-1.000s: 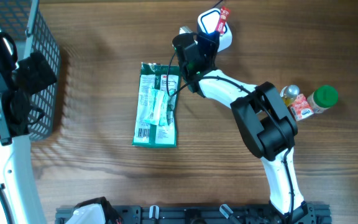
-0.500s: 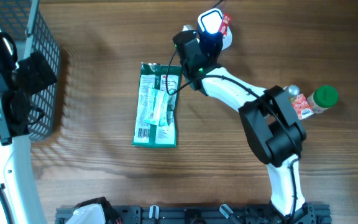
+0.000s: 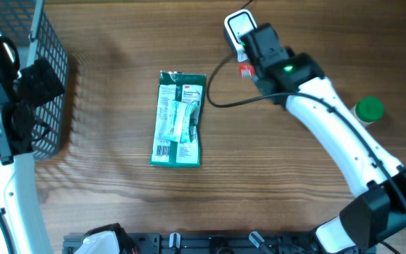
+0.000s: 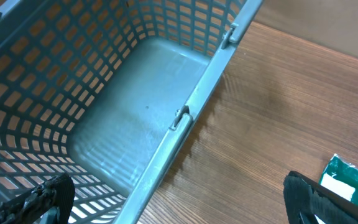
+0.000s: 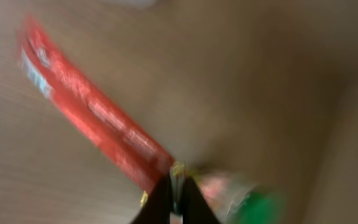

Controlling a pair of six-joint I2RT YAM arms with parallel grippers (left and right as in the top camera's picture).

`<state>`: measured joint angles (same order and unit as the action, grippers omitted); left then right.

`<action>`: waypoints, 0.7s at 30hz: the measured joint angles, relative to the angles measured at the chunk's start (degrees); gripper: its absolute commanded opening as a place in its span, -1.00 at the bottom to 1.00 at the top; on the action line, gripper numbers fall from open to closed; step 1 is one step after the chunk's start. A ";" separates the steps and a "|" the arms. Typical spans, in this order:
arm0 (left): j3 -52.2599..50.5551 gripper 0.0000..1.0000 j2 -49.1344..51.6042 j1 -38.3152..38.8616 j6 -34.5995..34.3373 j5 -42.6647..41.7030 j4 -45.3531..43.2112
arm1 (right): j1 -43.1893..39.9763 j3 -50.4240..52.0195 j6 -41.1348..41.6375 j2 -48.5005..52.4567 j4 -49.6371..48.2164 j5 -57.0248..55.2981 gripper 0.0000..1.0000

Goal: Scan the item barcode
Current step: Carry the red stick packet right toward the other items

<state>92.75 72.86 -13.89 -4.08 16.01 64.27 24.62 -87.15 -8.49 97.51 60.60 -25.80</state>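
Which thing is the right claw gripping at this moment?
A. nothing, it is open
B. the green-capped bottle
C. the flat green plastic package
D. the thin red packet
D: in the right wrist view the shut right claw pinches the end of the thin red packet, while the flat green plastic package lies apart from it on the wooden table.

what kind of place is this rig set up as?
Probably a mock shop checkout on a wooden table: a mesh basket, a corded scanner-like device, and packaged goods: green packet, red packet.
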 measured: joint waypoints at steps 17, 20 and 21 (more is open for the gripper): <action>0.00 1.00 0.00 0.00 0.00 0.00 0.02 | -7.91 11.39 32.74 0.02 4.98 23.82 -0.28; 0.00 1.00 0.00 0.00 0.00 0.00 0.02 | -7.91 11.39 32.94 0.02 4.76 23.82 -0.53; 0.00 1.00 0.00 0.00 0.00 0.00 0.02 | -7.80 11.39 33.03 0.02 4.37 23.82 -0.68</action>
<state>92.75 72.86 -13.89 -4.08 16.01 64.29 16.82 -75.77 24.53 97.54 64.97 -1.98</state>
